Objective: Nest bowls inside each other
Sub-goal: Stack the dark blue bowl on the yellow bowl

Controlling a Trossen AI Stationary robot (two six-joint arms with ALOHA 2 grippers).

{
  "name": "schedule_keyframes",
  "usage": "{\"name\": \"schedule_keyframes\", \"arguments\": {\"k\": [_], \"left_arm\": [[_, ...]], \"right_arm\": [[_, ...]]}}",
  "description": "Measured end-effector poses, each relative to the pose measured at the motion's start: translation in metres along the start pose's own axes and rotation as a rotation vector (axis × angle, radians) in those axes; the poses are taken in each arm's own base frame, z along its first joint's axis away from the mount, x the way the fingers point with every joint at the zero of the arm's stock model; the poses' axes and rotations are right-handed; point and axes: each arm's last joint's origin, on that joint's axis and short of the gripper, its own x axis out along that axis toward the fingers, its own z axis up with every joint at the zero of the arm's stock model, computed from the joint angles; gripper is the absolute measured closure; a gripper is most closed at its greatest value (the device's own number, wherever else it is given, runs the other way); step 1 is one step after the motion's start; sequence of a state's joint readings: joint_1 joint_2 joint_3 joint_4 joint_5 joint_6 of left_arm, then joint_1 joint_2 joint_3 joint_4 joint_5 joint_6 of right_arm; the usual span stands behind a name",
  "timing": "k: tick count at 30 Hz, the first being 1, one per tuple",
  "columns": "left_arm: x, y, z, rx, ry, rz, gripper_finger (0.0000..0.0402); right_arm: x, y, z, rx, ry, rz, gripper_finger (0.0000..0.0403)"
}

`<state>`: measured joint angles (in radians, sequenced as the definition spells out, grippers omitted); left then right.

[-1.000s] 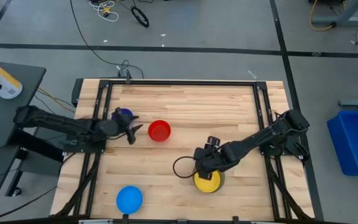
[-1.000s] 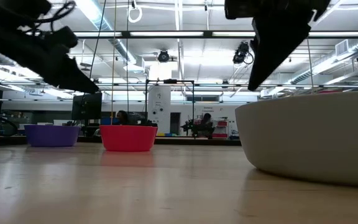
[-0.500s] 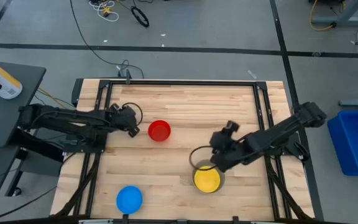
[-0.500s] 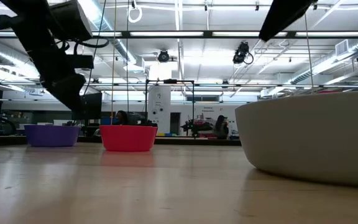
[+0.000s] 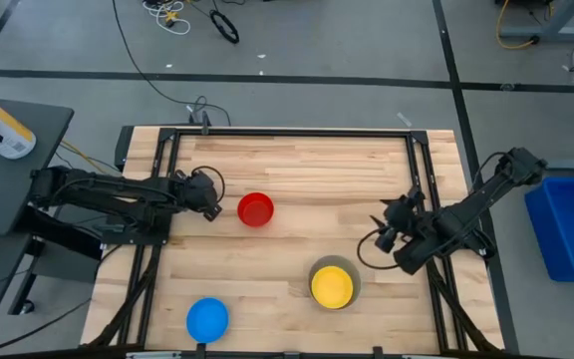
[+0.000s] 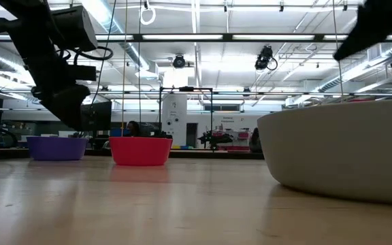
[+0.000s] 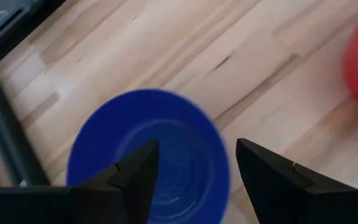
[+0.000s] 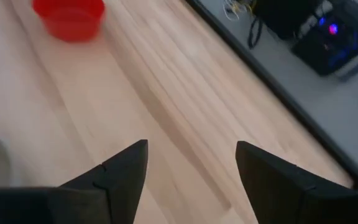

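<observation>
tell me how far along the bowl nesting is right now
Done: the yellow bowl sits inside the grey bowl. In hand: the left gripper, open, hangs over the dark blue-purple bowl, not gripping it; the right gripper, open and empty, is off to the side of the nested pair. Left: the red bowl, the bright blue bowl and the dark one all stand alone.

A robotics lab, by the look of it — a big open hall with long strip lights [image 6: 203, 37] and exposed ducting [image 6: 349, 75] overhead. Grey concrete floor [image 5: 317, 45] crossed by dark tape lines [image 5: 267, 80], loose cables [image 5: 182, 20] trailing across it. A wooden table [image 5: 297, 160] sits in a black metal frame [image 5: 167, 150] with the two arms mounted on it — a blue bin [image 5: 571, 224] beside. Far back, a person [image 6: 133, 128] sits at monitors [image 6: 95, 116].
</observation>
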<state>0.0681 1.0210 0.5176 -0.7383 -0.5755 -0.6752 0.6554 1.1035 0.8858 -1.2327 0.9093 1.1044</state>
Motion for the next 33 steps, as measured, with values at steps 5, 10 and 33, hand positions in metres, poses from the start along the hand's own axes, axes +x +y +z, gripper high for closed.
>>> {"name": "schedule_keyframes", "arguments": {"k": [5, 10, 33], "left_arm": [[0.000, 0.003, -0.002, -0.049, 0.004, 0.051, 0.0180], [0.005, 0.000, -0.002, -0.063, 0.012, 0.063, 0.0180], [0.024, -0.025, 0.020, 0.028, 0.049, 0.003, 0.0180]], "right_arm": [[0.018, -0.012, -0.037, 0.034, 0.057, -0.031, 0.0161], [0.031, -0.017, -0.060, 0.074, 0.121, -0.071, 0.0165], [0.034, -0.009, -0.065, 0.136, 0.231, 0.018, 0.0164]]}}
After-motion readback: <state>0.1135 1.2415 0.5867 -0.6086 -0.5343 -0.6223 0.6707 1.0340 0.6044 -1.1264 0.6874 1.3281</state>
